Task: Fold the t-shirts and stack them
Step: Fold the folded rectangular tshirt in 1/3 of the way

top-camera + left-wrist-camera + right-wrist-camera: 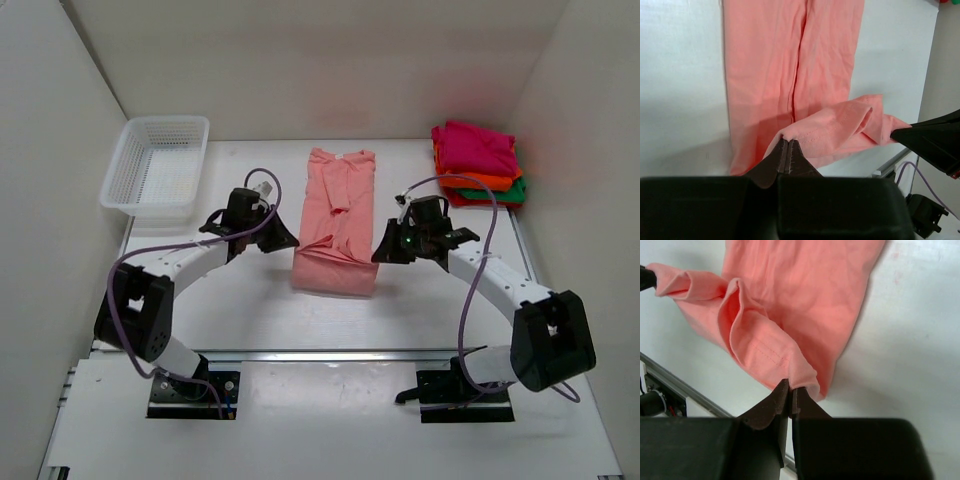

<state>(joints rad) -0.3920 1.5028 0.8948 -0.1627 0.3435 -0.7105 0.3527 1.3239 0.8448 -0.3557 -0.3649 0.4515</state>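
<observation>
The salmon-pink t-shirt (335, 215) lies mid-tabletop (250, 290), folded into a long strip. The left gripper (788, 145) and right gripper (790, 386) are each pinched tight on a near hem corner, and the soft cloth sags wrinkly between them, hiding what's underneath. In the far right corner the magenta t-shirt (478, 148) tops the orange t-shirt (490, 181), and the green t-shirt (514, 190) is mostly buried.
</observation>
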